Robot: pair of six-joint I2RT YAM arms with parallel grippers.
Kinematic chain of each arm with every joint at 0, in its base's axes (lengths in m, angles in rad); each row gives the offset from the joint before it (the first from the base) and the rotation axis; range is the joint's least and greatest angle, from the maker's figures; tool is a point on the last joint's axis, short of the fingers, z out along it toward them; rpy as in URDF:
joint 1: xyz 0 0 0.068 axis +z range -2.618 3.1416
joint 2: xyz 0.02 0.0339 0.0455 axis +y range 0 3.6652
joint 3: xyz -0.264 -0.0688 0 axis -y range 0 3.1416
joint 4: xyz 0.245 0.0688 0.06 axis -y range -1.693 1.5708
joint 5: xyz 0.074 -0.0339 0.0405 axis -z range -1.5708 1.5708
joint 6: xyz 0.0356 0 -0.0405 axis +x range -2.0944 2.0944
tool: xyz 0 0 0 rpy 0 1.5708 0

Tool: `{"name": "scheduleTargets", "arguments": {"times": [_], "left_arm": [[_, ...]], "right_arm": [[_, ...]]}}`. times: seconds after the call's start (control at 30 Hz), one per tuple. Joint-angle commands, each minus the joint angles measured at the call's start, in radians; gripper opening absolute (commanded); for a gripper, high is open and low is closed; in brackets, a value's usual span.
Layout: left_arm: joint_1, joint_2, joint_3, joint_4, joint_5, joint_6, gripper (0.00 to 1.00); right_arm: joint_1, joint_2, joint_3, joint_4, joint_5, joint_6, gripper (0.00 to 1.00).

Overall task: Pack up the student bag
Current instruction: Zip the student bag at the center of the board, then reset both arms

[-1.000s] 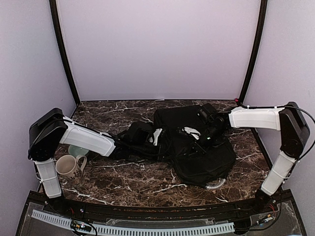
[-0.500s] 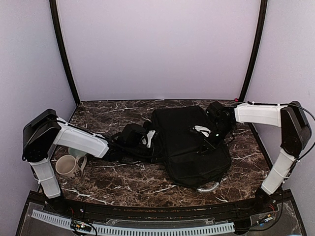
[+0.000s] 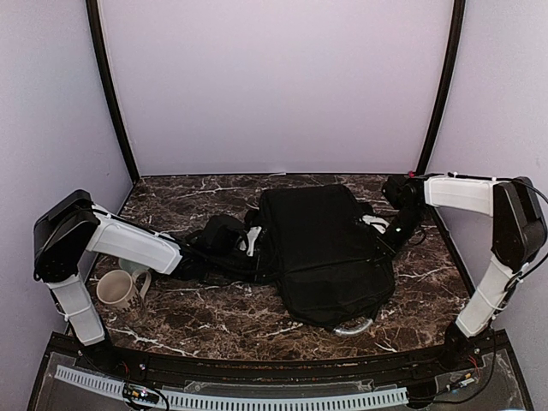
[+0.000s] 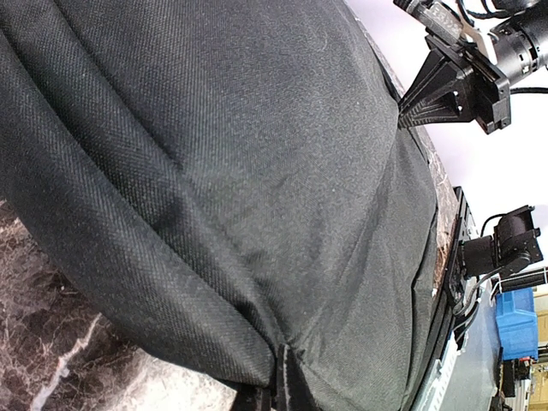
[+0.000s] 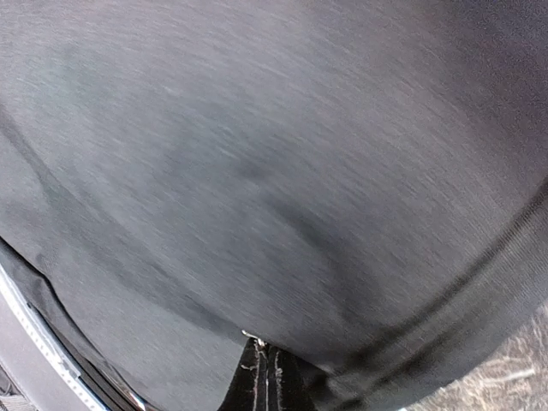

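Observation:
The student bag (image 3: pixel 325 248) is a large black fabric backpack lying flat and smooth in the middle of the marble table. My left gripper (image 3: pixel 254 243) is at the bag's left edge, shut on a fold of its fabric. In the left wrist view the fabric (image 4: pixel 223 171) fills much of the frame and the shut fingers (image 4: pixel 282 390) pinch it at the bottom. My right gripper (image 3: pixel 379 242) is at the bag's right edge, shut on the fabric. The right wrist view shows only blurred bag cloth (image 5: pixel 282 154) above its shut fingertips (image 5: pixel 265 381). The inside of the bag is hidden.
A patterned mug (image 3: pixel 118 291) stands at the near left beside my left arm, with a pale round object (image 3: pixel 133 264) behind it. A shiny curved piece (image 3: pixel 351 326) sticks out from under the bag's near edge. Walls close in on three sides.
The bag went from bunched up to stretched flat. My right gripper moved right and back with its edge, and my left gripper pulled the other edge to the left.

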Motion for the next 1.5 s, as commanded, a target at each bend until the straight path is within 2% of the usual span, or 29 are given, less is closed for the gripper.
{"name": "scheduleTargets", "arguments": {"times": [0.0,0.33,0.47,0.57,0.67,0.83,0.97,1.17,1.33,1.47], "left_arm": [[0.023,-0.037,-0.035,-0.081,-0.034,0.023,0.00],[0.027,-0.038,-0.014,-0.116,-0.044,0.047,0.01],[0.027,-0.059,0.037,-0.226,-0.093,0.117,0.13],[0.030,-0.088,0.103,-0.359,-0.163,0.190,0.30],[0.040,-0.121,0.163,-0.487,-0.231,0.258,0.42],[0.075,-0.162,0.251,-0.596,-0.319,0.371,0.50],[0.103,-0.153,0.343,-0.679,-0.405,0.457,0.55],[0.129,-0.143,0.465,-0.759,-0.540,0.585,0.60],[0.160,-0.170,0.532,-0.759,-0.601,0.652,0.68],[0.183,-0.203,0.561,-0.717,-0.617,0.680,0.77]], "right_arm": [[-0.054,-0.032,0.020,-0.002,0.139,-0.014,0.00],[-0.063,-0.046,0.021,0.024,0.137,0.017,0.00],[-0.076,-0.106,0.022,0.048,0.137,0.043,0.16],[-0.095,-0.180,0.008,0.080,0.158,0.057,0.32],[-0.129,-0.235,0.004,0.108,0.140,0.055,0.35],[-0.154,-0.309,-0.055,0.205,0.073,0.074,0.39],[-0.165,-0.360,-0.043,0.298,0.092,0.088,0.43],[-0.189,-0.431,0.043,0.389,0.128,0.105,0.70],[-0.192,-0.496,0.032,0.469,0.194,0.177,0.99],[-0.193,-0.531,0.012,0.553,0.283,0.289,1.00]]}}
